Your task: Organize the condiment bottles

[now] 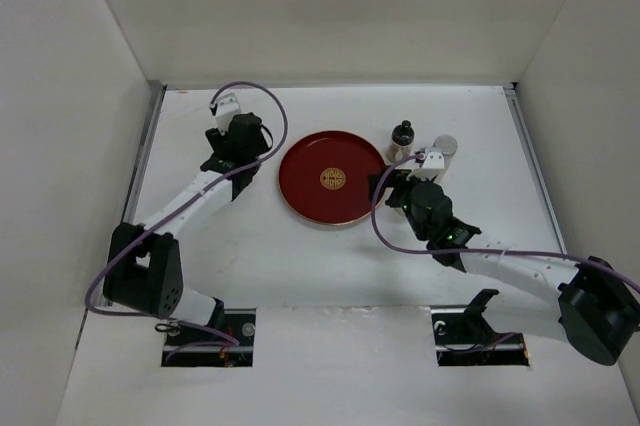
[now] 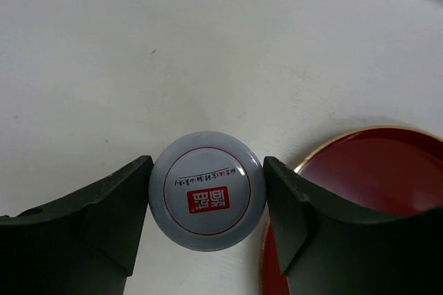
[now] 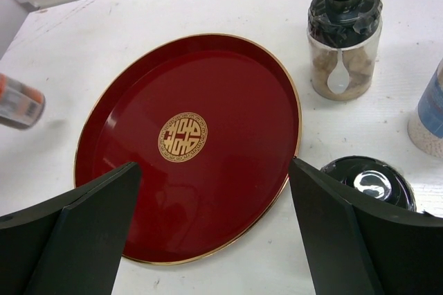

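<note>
My left gripper (image 1: 245, 146) is left of the red tray (image 1: 333, 178). In the left wrist view the gripper (image 2: 208, 198) is shut on the white cylinder (image 2: 208, 198), both fingers pressing its round lid with a red mark. My right gripper (image 1: 392, 186) is open and empty over the tray's right rim (image 3: 291, 163). The brown dark-lidded jar (image 3: 370, 181) stands just outside its right finger. The pale black-capped bottle (image 1: 401, 136) (image 3: 344, 39) and the pale-lidded jar (image 1: 444, 146) (image 3: 430, 111) stand right of the tray.
The tray (image 2: 360, 191) holds nothing and has a gold emblem (image 3: 182, 134) at its centre. A blurred grey and orange thing (image 3: 17, 101) shows at the left edge of the right wrist view. White walls enclose the table on three sides.
</note>
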`<control>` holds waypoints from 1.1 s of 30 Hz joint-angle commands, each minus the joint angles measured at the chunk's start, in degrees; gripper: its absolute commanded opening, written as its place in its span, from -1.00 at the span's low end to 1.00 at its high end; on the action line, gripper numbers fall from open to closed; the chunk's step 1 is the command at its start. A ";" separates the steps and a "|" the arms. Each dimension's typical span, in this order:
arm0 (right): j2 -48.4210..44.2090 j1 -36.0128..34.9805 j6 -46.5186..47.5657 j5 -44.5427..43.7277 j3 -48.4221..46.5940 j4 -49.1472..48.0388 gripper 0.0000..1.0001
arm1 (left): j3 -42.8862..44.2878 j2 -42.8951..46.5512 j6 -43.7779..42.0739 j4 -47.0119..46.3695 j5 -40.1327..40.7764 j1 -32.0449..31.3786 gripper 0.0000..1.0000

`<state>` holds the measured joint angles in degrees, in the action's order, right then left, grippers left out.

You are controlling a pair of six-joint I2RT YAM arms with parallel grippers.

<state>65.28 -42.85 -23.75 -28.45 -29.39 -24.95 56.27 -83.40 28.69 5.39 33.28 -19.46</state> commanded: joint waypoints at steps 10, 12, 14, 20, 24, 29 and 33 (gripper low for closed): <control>-4.19 2.73 -1.48 -0.21 1.26 -4.41 0.88 | 12.89 -4.57 -0.12 -8.73 -2.86 -12.74 -0.37; -4.80 3.43 -1.65 -0.21 1.70 -4.23 0.88 | 15.35 -7.73 -0.74 -8.82 -2.78 -13.53 -0.37; -5.24 3.96 -1.92 -0.21 1.96 -4.06 0.89 | 16.94 -10.55 -1.00 -9.25 -3.04 -13.89 -0.37; -6.65 4.31 -2.53 -0.38 3.02 -2.92 0.90 | 16.68 -16.09 -2.41 -9.61 -1.11 -14.77 -0.35; -9.37 3.96 -3.41 -1.70 4.25 -0.02 1.00 | 14.22 -17.15 -2.58 -10.48 1.43 -15.56 -0.21; -13.76 3.61 -4.46 -5.82 4.52 8.14 1.00 | 11.32 -16.80 -3.20 -12.42 3.99 -16.79 0.43; -15.97 3.61 -5.69 -9.78 2.15 18.07 1.00 | 8.60 -14.09 -3.20 -13.91 3.37 -17.14 0.68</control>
<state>50.72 -39.03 -27.75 -33.76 -24.73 -14.66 66.54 -102.56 26.15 -3.46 34.96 -36.21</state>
